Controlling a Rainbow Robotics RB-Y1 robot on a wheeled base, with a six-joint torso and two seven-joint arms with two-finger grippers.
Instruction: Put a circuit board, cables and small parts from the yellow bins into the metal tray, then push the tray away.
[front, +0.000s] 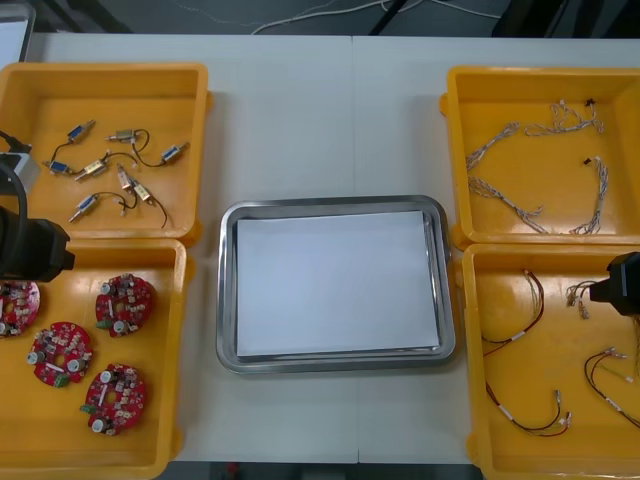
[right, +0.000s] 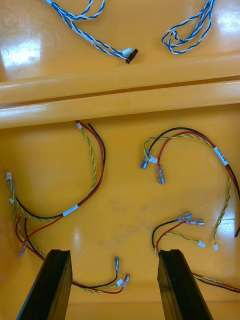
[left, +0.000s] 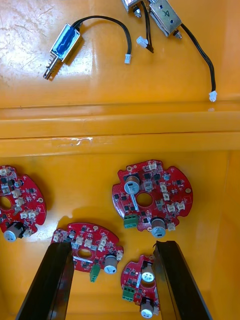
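Left gripper (left: 114, 247) hovers over round red circuit boards (left: 165, 195) studded with silver cylinders, fingers apart. Right gripper (right: 114, 252), fingers apart, over red-and-yellow cables (right: 70, 210). Metal tray (front: 226, 290) white inside.

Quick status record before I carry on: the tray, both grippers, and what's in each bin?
tray: shiny metal tray, white inside, nothing in it
left gripper: open, above the round red circuit boards
right gripper: open, above the red and yellow cables
near left yellow bin: four circuit boards
far left yellow bin: small metal parts
near right yellow bin: red and yellow cables
far right yellow bin: twisted blue and white cables
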